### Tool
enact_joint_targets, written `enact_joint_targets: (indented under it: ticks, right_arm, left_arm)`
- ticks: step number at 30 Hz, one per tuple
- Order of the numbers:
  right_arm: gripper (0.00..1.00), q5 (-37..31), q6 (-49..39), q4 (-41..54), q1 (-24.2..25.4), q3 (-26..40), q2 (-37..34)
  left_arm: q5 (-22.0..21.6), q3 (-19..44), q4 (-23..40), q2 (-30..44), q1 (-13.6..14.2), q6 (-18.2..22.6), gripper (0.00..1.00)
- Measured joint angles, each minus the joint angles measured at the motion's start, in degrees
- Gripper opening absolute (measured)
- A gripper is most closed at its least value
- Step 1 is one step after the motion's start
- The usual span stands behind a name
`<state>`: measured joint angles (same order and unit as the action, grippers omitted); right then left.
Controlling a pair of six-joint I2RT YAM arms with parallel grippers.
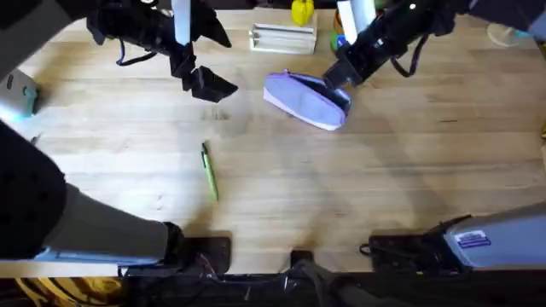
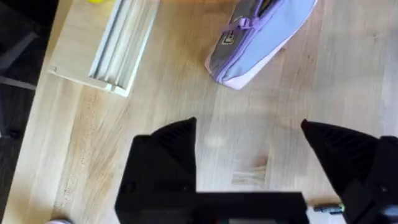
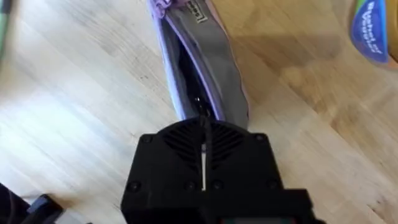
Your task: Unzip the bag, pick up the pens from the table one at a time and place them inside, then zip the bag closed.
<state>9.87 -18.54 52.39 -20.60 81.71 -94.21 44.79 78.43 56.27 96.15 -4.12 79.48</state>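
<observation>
The lavender bag [image 1: 305, 102] lies at the back middle of the table [image 1: 384, 179], its zip parted so a dark slit shows along the top [image 3: 196, 74]. My right gripper [image 1: 335, 81] is at the bag's right end; in the right wrist view it [image 3: 203, 121] is shut above that end. My left gripper [image 1: 209, 81] hangs open just left of the bag, with nothing between its fingers [image 2: 249, 149], and the bag [image 2: 261, 37] lies ahead of it. A light green pen [image 1: 210, 175] with a dark far tip lies on the table nearer the front.
A clear ribbed plastic box [image 1: 282, 38] lies behind the bag, also seen as the box [image 2: 118, 43]. A yellow object [image 1: 302, 10] stands at the back edge. A teal thing [image 1: 26, 98] sits far left.
</observation>
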Motion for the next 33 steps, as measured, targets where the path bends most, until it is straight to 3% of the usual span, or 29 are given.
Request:
enact_joint_targets:
  ticks: [8, 23, 25, 30, 31, 33]
  right_arm:
    - [0.034, 0.02, -1.45, -6.73, -2.20, 0.00, -5.57]
    - [0.036, 0.04, -1.42, -7.40, -5.75, 0.00, -12.40]
    - [0.170, 0.08, -1.30, -7.44, -5.75, 0.00, -12.40]
    - [0.876, 0.97, -1.44, -7.11, -5.88, 0.05, -12.12]
    - [0.965, 1.08, -1.58, -6.99, -6.00, 0.11, -11.85]
    - [0.995, 0.53, -1.66, -7.26, -6.07, 0.17, -11.53]
  left_arm:
    - [-2.48, 0.00, 2.30, 0.01, 0.00, 1.18, 0.993]
    - [-2.61, 0.00, 2.30, 0.01, 0.00, 1.18, 0.994]
    - [-2.61, 0.00, 2.30, 0.01, 0.00, 1.18, 0.993]
    - [-2.61, 0.00, 2.30, 0.01, 0.00, 1.18, 0.993]
    - [-2.60, 0.00, 2.29, 0.01, 0.00, 1.18, 0.995]
    - [-2.61, 0.00, 2.30, 0.01, 0.00, 1.18, 0.994]
